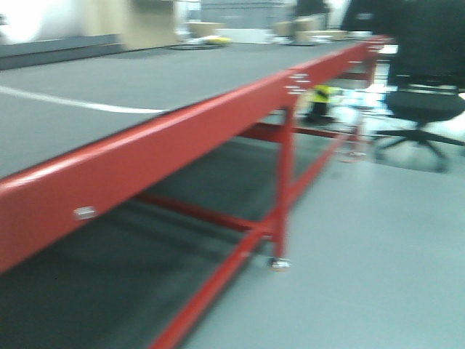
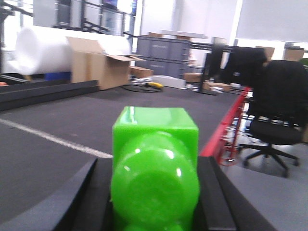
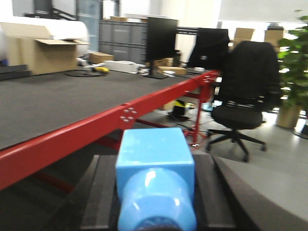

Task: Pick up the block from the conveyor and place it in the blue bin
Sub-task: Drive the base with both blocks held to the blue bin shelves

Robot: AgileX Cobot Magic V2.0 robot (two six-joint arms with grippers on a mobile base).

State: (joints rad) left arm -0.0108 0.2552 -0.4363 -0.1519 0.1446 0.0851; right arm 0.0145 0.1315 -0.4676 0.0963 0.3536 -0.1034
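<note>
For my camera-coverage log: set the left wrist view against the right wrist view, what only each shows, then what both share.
Only the left wrist view: a glossy green plastic block held in the left gripper, and a white line across the belt. Only the right wrist view: a light blue plastic block in the right gripper, and pale bolt heads on the frame's side. Both: the dark grey conveyor belt on its red metal frame, a black office chair, an open cardboard box.

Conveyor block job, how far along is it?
Grabbing looks done: the left gripper is shut on a glossy green plastic block, the right gripper on a light blue plastic block. In hand: both blocks, near the dark grey, red-framed conveyor. Left: placing them; no blue bin is in view.
</note>
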